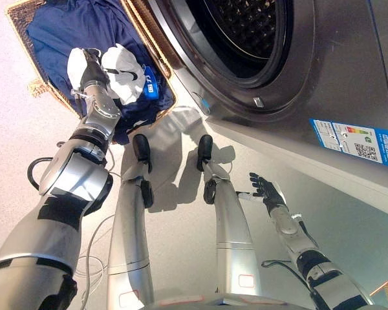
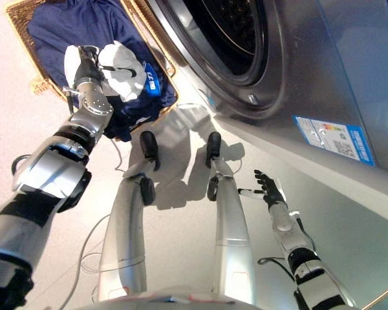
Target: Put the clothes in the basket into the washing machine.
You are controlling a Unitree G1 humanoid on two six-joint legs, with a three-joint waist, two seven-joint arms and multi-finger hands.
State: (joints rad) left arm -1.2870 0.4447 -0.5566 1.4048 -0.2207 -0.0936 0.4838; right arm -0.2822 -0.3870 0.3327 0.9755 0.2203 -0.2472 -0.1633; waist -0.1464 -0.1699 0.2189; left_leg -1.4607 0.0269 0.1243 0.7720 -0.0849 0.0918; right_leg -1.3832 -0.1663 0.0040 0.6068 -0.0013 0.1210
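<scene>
The clothes are in the basket (image 1: 26, 26), which stands on the floor (image 1: 13, 129) at the upper left of the view, just beside the washing machine (image 1: 297, 77). A large dark blue garment (image 1: 64, 26) fills most of the basket and hangs a little over its near edge. On top of it lies a white garment (image 1: 126, 71), bunched together.

The left hand (image 1: 90, 68) reaches into the basket and rests on the white garment. Its fingers seem to be bent into the cloth, but cloth covers part of them, so I cannot tell if they really grip it or only lie on it. The right hand (image 1: 265, 187) hangs low near the front panel of the machine, with fingers spread and holding nothing.

The round door opening (image 1: 246, 32) of the machine is open and dark inside, above and to the right of the basket.

Several things could go wrong, I think. If the hold is weak, the white garment may slip out when the arm lifts. The blue garment lies under it and may be pulled up too, then fall on the floor between the basket and the machine. The rim of the opening is close to the basket, so a hanging piece of cloth could catch there and stay outside the drum.
</scene>
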